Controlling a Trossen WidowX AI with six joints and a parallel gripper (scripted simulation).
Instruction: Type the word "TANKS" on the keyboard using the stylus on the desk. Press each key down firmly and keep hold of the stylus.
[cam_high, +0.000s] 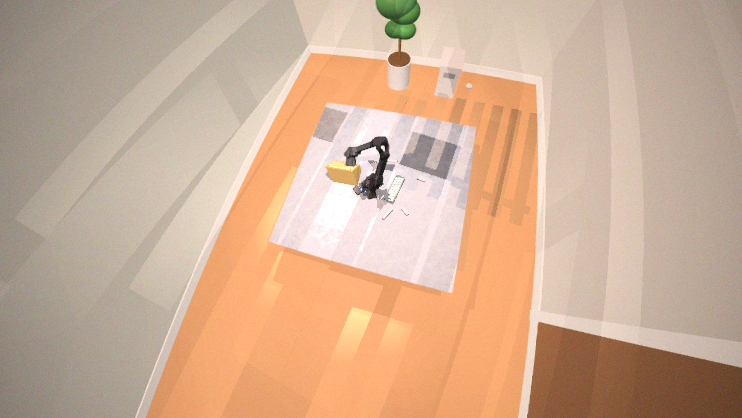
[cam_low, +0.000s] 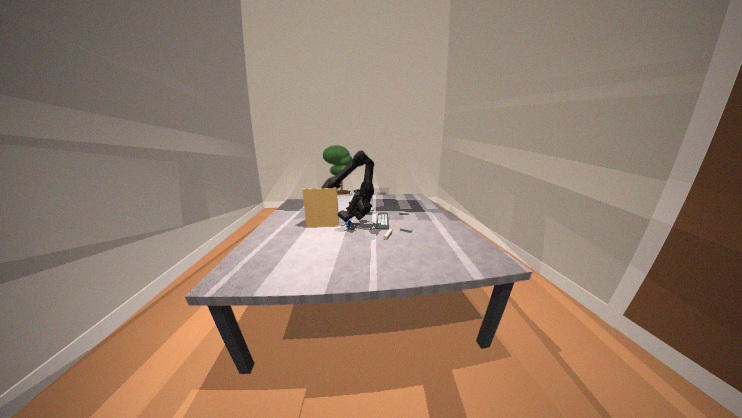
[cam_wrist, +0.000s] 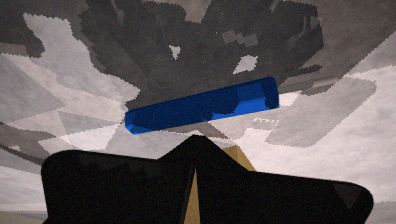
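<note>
My gripper (cam_wrist: 198, 141) is shut, with nothing visible between its black fingers; its tips are hard to make out in the top and exterior views. A blue faceted stick (cam_wrist: 200, 106) (cam_low: 348, 225), which looks like the stylus, lies on the desk just beyond the fingertips in the wrist view. Much of it is in the arm's shadow, and the arm mostly hides it in the top view. The keyboard (cam_high: 396, 189) (cam_low: 382, 220) lies on the desk to the right of the arm in the top and exterior views and is outside the wrist view.
A yellow block (cam_high: 343, 172) (cam_low: 320, 207) stands left of the gripper, by the arm's base. A whitish stick (cam_high: 387, 213) (cam_low: 387, 234) and a thin grey stick (cam_high: 405, 211) (cam_low: 405, 230) lie near the keyboard. Another thin stick (cam_high: 420, 179) (cam_low: 403, 213) lies to its right.
</note>
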